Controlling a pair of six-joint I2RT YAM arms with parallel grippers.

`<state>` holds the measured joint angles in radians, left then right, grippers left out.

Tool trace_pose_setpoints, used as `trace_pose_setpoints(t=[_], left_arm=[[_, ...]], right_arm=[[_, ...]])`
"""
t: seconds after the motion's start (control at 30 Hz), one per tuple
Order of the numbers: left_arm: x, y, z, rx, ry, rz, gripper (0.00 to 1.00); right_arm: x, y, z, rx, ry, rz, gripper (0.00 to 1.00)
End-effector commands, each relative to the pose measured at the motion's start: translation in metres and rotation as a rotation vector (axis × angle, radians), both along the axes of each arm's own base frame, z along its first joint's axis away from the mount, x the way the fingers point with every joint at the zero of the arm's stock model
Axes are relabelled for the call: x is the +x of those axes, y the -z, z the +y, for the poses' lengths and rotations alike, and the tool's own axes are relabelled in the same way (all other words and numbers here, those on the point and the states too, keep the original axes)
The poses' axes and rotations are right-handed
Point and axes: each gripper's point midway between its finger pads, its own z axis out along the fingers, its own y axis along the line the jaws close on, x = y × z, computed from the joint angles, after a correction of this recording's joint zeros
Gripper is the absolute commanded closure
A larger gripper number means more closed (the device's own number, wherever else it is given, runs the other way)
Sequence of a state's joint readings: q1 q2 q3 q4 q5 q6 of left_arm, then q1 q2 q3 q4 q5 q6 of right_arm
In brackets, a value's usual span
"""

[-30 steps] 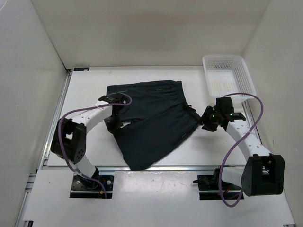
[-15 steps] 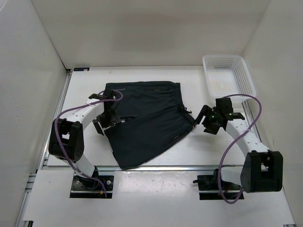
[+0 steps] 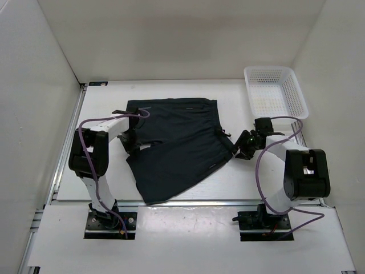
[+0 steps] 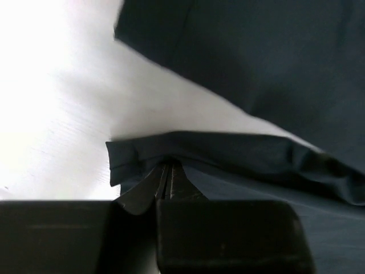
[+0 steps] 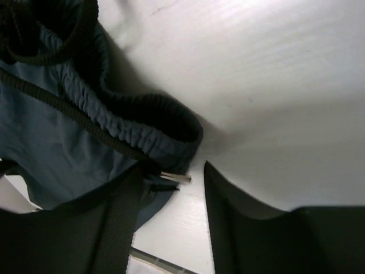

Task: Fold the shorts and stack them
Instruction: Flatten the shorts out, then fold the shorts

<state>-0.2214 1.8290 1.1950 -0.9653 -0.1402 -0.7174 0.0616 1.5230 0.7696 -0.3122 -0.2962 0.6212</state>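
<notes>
Shorts [image 3: 177,145] are seen lying spread out in the middle of the table [image 3: 239,180], not yet folded, so most of the job is judged to be left: a fold must be made and the shorts must be stacked. On the left, the hem [image 4: 199,148] is pinched by the left gripper [image 3: 130,138], its jaws squeezed tight on the cloth. On the right, the right gripper [image 3: 239,146] is held wide apart just beside the waistband [image 5: 142,123], and nothing is gripped; only the drawstring [image 5: 68,117] tip is seen between its jaws. A white basket [image 3: 275,91] is seen at the far right
</notes>
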Motion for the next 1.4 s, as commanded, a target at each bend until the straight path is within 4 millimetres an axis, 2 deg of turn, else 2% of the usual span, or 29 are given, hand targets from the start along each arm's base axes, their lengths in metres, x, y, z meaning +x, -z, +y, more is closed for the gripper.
trace_pose_setpoints(t=[0.0, 0.07, 0.1, 0.17, 0.2, 0.23, 0.27, 0.33, 0.37, 0.43, 0.47, 0.5, 0.6, 0.63, 0.67, 0.73, 0.77, 0.87, 0.9, 0.93, 1.0, 1.07, 1.1, 1.17, 1.27, 1.37], left_arm=[[0.031, -0.018, 0.001, -0.021, -0.006, -0.094, 0.90], [0.044, -0.021, 0.001, -0.009, 0.014, -0.106, 0.90], [0.047, -0.016, 0.004, -0.005, 0.004, -0.085, 0.90], [0.065, -0.022, 0.009, 0.018, 0.005, -0.104, 0.90], [0.070, -0.017, 0.010, 0.030, 0.005, -0.086, 0.90], [0.075, -0.018, 0.014, 0.041, 0.004, -0.086, 0.90], [0.091, -0.027, 0.018, 0.046, -0.001, -0.119, 0.90], [0.100, -0.024, 0.023, 0.058, -0.013, -0.104, 0.90], [0.116, -0.032, 0.026, 0.054, -0.016, -0.142, 0.90], [0.120, -0.028, 0.034, 0.079, -0.016, -0.114, 0.90], [0.131, -0.036, 0.036, 0.077, -0.026, -0.141, 0.90], [0.134, -0.037, 0.038, 0.088, -0.017, -0.141, 0.90], [0.136, -0.047, 0.044, 0.099, -0.018, -0.147, 0.90], [0.131, -0.048, 0.049, 0.100, -0.027, -0.143, 0.90], [0.128, -0.062, 0.049, 0.097, -0.029, -0.170, 0.86], [0.114, -0.060, 0.049, 0.067, -0.024, -0.162, 0.76], [0.111, -0.069, 0.047, 0.052, -0.023, -0.192, 0.73], [0.086, -0.061, 0.041, 0.011, -0.018, -0.171, 0.73], [0.080, -0.072, 0.040, -0.001, -0.017, -0.202, 0.76], [0.061, -0.063, 0.040, -0.009, -0.015, -0.160, 0.80], [0.050, -0.069, 0.024, -0.063, 0.003, -0.191, 0.85], [0.028, -0.057, 0.010, -0.107, 0.003, -0.146, 0.88], [0.027, -0.053, 0.007, -0.127, 0.005, -0.153, 0.88], [0.010, -0.037, -0.006, -0.163, 0.022, -0.105, 0.89], [0.002, -0.014, -0.015, -0.195, 0.020, -0.060, 0.89], [-0.003, 0.008, -0.014, -0.186, 0.015, -0.002, 0.89]], right_arm=[[0.016, -0.002, 0.012, 0.077, -0.003, -0.038, 0.53], [0.019, 0.000, 0.015, 0.078, -0.012, -0.042, 0.65], [0.017, 0.002, 0.019, 0.082, -0.015, -0.028, 0.80], [0.018, 0.003, 0.017, 0.072, 0.000, -0.025, 0.89], [0.018, 0.004, 0.019, 0.066, 0.007, -0.021, 0.94], [0.016, 0.007, 0.017, 0.059, 0.023, -0.008, 0.94], [0.017, 0.004, 0.017, 0.060, 0.023, -0.018, 0.95], [0.014, 0.002, 0.024, 0.056, 0.026, -0.011, 0.99], [0.012, -0.001, 0.026, 0.050, 0.029, -0.015, 0.99], [0.010, -0.003, 0.031, 0.027, 0.046, -0.015, 1.00], [0.007, -0.007, 0.031, 0.007, 0.058, -0.012, 1.00], [0.006, -0.009, 0.034, -0.005, 0.059, -0.024, 1.00], [0.008, -0.014, 0.026, -0.039, 0.112, -0.034, 1.00], [0.003, -0.011, 0.022, -0.057, 0.120, -0.023, 1.00], [0.002, -0.013, 0.020, -0.067, 0.127, -0.027, 1.00], [0.003, -0.011, 0.016, -0.090, 0.127, -0.035, 1.00], [0.001, -0.010, 0.015, -0.096, 0.118, -0.029, 1.00], [0.000, -0.007, 0.014, -0.106, 0.102, -0.026, 1.00], [-0.001, -0.005, 0.014, -0.112, 0.094, -0.020, 1.00], [-0.001, -0.002, 0.014, -0.115, 0.093, -0.011, 1.00], [-0.002, 0.001, 0.011, -0.132, 0.089, -0.008, 1.00], [-0.002, 0.006, 0.009, -0.148, 0.085, -0.001, 1.00], [-0.002, 0.006, 0.009, -0.148, 0.085, -0.001, 1.00], [-0.003, 0.008, 0.009, -0.150, 0.084, 0.008, 1.00], [-0.003, 0.011, 0.007, -0.160, 0.088, 0.015, 1.00], [-0.004, 0.014, 0.007, -0.159, 0.095, 0.028, 1.00]])
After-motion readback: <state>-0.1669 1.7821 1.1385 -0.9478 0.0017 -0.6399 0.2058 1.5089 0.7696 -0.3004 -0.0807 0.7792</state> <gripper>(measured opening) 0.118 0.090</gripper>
